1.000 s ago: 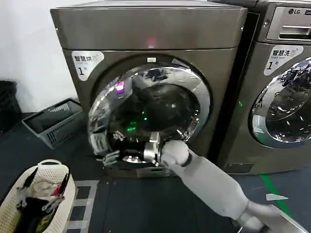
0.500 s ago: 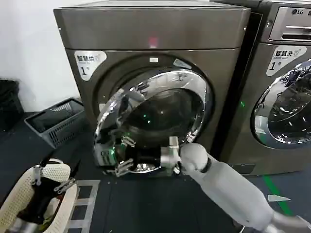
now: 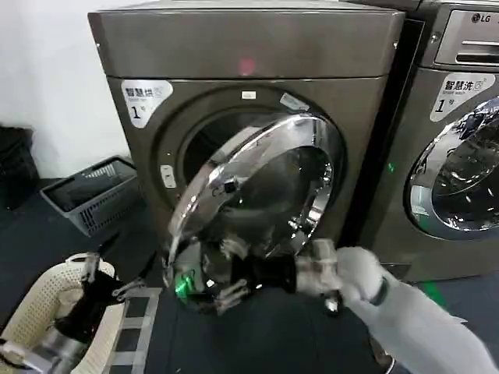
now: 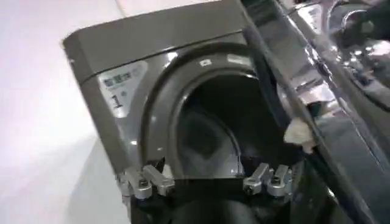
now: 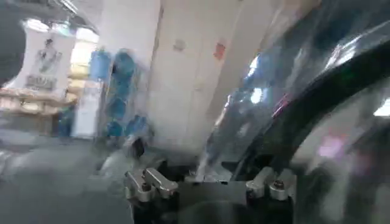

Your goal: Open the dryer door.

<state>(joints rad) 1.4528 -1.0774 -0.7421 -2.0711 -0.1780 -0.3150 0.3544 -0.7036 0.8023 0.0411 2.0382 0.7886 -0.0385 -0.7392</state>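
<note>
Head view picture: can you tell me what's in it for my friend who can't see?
The dryer door hangs partly open from the bronze-grey dryer, hinged on its right, with the right gripper at the door's lower edge. The left gripper waits low on the left over a white basket. A second machine stands to the right.

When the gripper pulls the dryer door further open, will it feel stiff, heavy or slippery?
The dryer door probably stays rigid, since its chrome ring and glass look solid. It likely swings on the hinge at its right edge rather than lifting. The shiny ring may be slippery where the right gripper meets its lower edge.
</note>
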